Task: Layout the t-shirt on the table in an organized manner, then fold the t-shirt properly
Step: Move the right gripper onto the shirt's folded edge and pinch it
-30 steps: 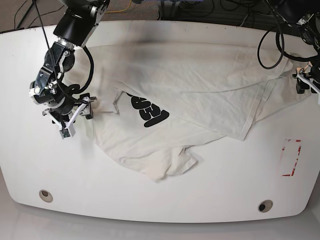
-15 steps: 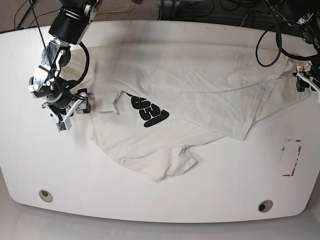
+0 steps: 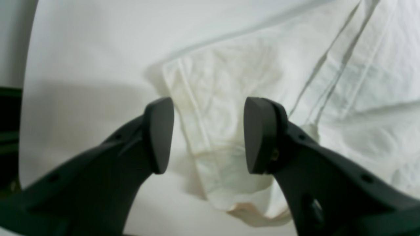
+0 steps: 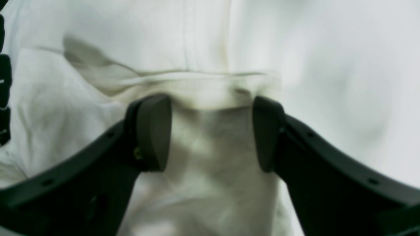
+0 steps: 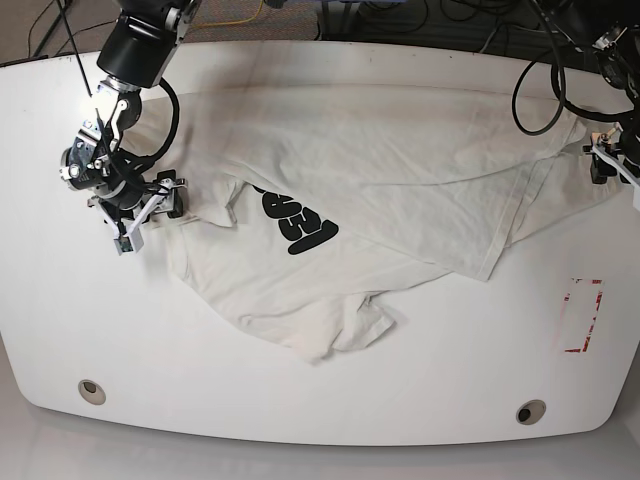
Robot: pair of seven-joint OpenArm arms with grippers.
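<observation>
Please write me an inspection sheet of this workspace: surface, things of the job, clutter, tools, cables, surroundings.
Surface: white table, glossy, with two grey grommet holes and a red tape rectangle.
Job's things: t-shirt lies crumpled and partly folded over itself, black lettering half showing; not yet laid flat.
Clutter: nothing seen.
Tools: right tool open, jaws either side of a bunched fold of the shirt. Left tool open over a hemmed corner of the shirt at the table's edge.
Cables: black cables loop over the table near the left arm; another loop by the right arm.
Surroundings: more cables on the floor behind the table.
</observation>
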